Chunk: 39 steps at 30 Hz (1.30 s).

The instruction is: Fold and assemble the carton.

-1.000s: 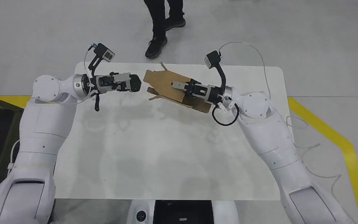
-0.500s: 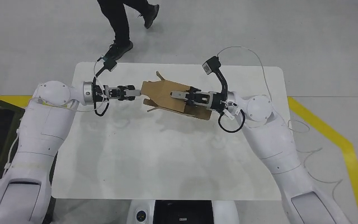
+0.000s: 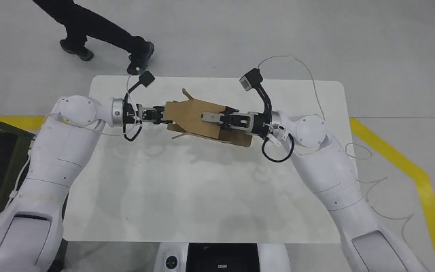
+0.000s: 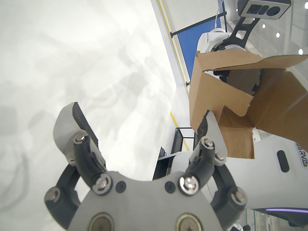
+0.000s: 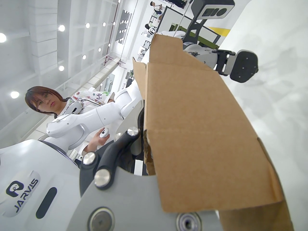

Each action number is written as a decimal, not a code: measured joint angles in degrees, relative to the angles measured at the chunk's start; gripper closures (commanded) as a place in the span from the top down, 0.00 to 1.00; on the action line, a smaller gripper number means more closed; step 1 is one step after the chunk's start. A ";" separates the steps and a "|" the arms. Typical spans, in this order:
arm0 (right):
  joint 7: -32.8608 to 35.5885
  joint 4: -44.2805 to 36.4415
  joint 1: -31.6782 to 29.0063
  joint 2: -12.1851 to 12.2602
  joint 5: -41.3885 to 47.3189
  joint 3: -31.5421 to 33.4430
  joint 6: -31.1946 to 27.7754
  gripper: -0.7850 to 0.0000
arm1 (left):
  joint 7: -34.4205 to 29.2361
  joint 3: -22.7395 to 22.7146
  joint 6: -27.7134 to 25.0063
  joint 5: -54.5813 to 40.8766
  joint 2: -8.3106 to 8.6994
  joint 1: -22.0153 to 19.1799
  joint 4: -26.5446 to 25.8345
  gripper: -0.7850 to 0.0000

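The carton [image 3: 196, 114], part-folded with its flaps loose, sits over the far middle of the counter [image 3: 204, 197], one panel clamped in my right pincer [image 3: 213, 117]. My left pincer [image 4: 140, 111] gapes wide (one fingertip against a corner flap), gripping nothing.

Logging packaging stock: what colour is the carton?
The carton is plain brown, clearest in the right wrist view.

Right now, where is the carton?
In the top view the carton is over the table, far middle, held by the right gripper, left gripper at its other end.
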 measured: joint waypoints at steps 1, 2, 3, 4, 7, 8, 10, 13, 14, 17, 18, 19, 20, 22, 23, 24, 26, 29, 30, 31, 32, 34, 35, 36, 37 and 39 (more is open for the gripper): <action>0.05 0.13 0.16 -0.05 0.13 -0.16 -0.14 0.00 | 0.01 0.32 -0.01 -0.71 0.05 -0.06 -0.22 1.00; 0.07 0.23 0.26 -0.09 0.21 -0.27 -0.23 0.00 | 0.00 0.57 0.01 -1.17 0.08 -0.12 -0.37 1.00; 0.07 0.34 0.35 -0.12 0.26 -0.36 -0.30 0.00 | -0.01 0.82 0.02 -1.46 0.12 -0.21 -0.57 1.00; 0.07 0.44 0.43 -0.15 0.33 -0.47 -0.37 0.00 | -0.01 1.18 0.01 -1.83 0.17 -0.31 -0.95 1.00; 0.16 0.50 0.58 -0.24 0.54 -0.75 -0.56 0.00 | 0.08 2.02 -0.07 -2.96 0.31 -0.51 -1.91 1.00; 0.18 0.51 0.61 -0.26 0.60 -0.83 -0.60 0.00 | 0.10 2.26 -0.10 -3.16 0.36 -0.58 -2.06 1.00; 0.20 0.55 0.71 -0.31 0.72 -0.99 -0.65 0.00 | 0.25 2.79 -0.24 -3.44 0.47 -0.76 -2.19 1.00; 0.31 0.67 0.88 -0.38 0.90 -1.17 -0.81 0.00 | 0.50 3.56 -0.50 -3.75 0.56 -1.06 -2.16 1.00; 0.34 0.74 0.93 -0.39 0.96 -1.20 -0.84 0.00 | 0.55 3.80 -0.54 -3.82 0.59 -1.17 -2.15 1.00; 0.47 0.93 1.08 -0.43 1.11 -1.28 -0.93 0.00 | 0.70 4.51 -0.69 -4.12 0.69 -1.57 -1.99 1.00; 0.53 0.98 1.13 -0.44 1.16 -1.29 -0.99 0.00 | 0.76 4.70 -0.75 -4.23 0.71 -1.70 -1.91 1.00; 0.65 1.06 1.19 -0.45 1.23 -1.31 -1.10 0.00 | 0.81 4.97 -0.81 -4.45 0.73 -1.88 -1.79 1.00; 0.77 1.13 1.24 -0.46 1.27 -1.33 -1.15 0.00 | 0.83 5.16 -0.82 -4.63 0.73 -2.02 -1.70 1.00; 0.95 1.27 1.36 -0.48 1.39 -1.39 -1.20 0.00 | 0.94 5.58 -0.94 -5.03 0.74 -2.36 -1.43 1.00; 1.00 1.32 1.41 -0.49 1.44 -1.41 -1.22 0.00 | 1.03 5.74 -1.03 -5.15 0.74 -2.51 -1.30 1.00; 1.08 1.38 1.46 -0.51 1.52 -1.45 -1.24 0.00 | 1.15 5.94 -1.14 -5.26 0.75 -2.70 -1.12 1.00; 1.21 1.46 1.55 -0.52 1.56 -1.49 -1.26 0.00 | 1.29 6.23 -1.29 -5.46 0.75 -2.96 -0.90 1.00; 1.36 1.57 1.65 -0.55 1.67 -1.53 -1.28 0.00 | 1.41 6.76 -1.41 -5.64 0.79 -3.30 -0.90 1.00; 1.38 1.61 1.69 -0.55 1.70 -1.54 -1.29 0.00 | 1.45 6.91 -1.44 -5.70 0.81 -3.36 -0.98 1.00; 1.34 1.71 1.76 -0.56 1.69 -1.52 -1.29 0.00 | 1.48 7.10 -1.47 -5.81 0.84 -3.40 -1.08 1.00; 1.11 1.82 1.84 -0.56 1.55 -1.44 -1.34 0.00 | 1.50 7.23 -1.49 -5.90 0.87 -3.42 -1.14 1.00; 0.28 2.22 1.98 -0.54 1.10 -1.15 -1.41 0.00 | 1.61 7.42 -1.60 -6.13 0.97 -3.48 -1.12 1.00; -0.13 2.43 2.03 -0.52 0.84 -0.96 -1.47 0.00 | 1.78 7.42 -1.79 -6.14 1.03 -3.51 -0.96 1.00; -0.53 2.63 2.08 -0.48 0.53 -0.74 -1.53 0.00 | 2.04 7.36 -2.05 -5.98 1.11 -3.55 -0.71 1.00; -0.97 2.85 2.10 -0.43 0.22 -0.43 -1.58 0.00 | 2.43 7.21 -2.44 -5.72 1.24 -3.55 -0.26 1.00; -1.49 3.05 2.07 -0.33 -0.05 0.08 -1.59 0.00 | 2.77 6.97 -2.78 -5.42 1.46 -3.50 0.46 1.00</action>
